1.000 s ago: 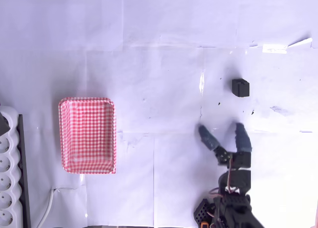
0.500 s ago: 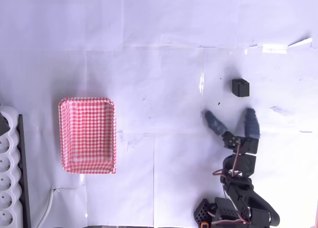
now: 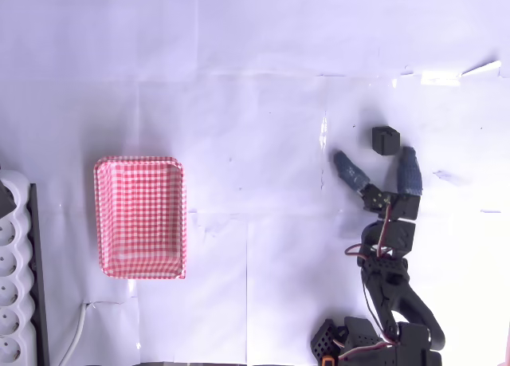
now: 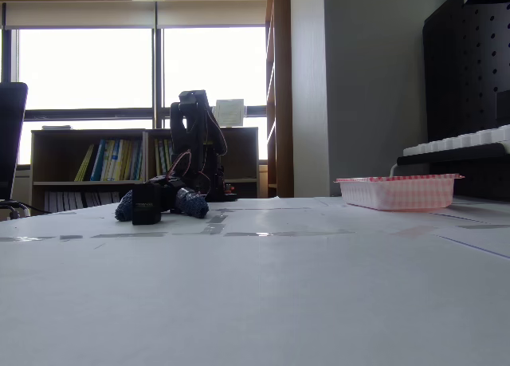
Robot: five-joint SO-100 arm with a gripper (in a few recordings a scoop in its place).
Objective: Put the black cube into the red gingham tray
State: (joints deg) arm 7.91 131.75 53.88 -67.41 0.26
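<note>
I am seeing the small matte black cube (image 3: 386, 140) sitting on the white paper-covered table (image 3: 255, 79) in the upper right of the overhead view, and at the left of centre in the fixed view (image 4: 147, 203), where it is standing in front of the arm. The black two-finger gripper with blue-wrapped tips (image 3: 373, 163) is lying just below the cube in the overhead view with its fingers spread wide apart; the right-hand fingertip (image 3: 409, 160) is sitting just beside the cube's lower right corner, and I cannot tell whether it is touching, while the other tip is pointing off to the cube's lower left. Nothing is being gripped. The red-and-white gingham tray with rounded corners (image 3: 140, 217) is resting well apart at the left of the overhead view, with nothing inside it. A white power strip (image 3: 12, 298) is lying at the lower left edge beside the tray
</note>
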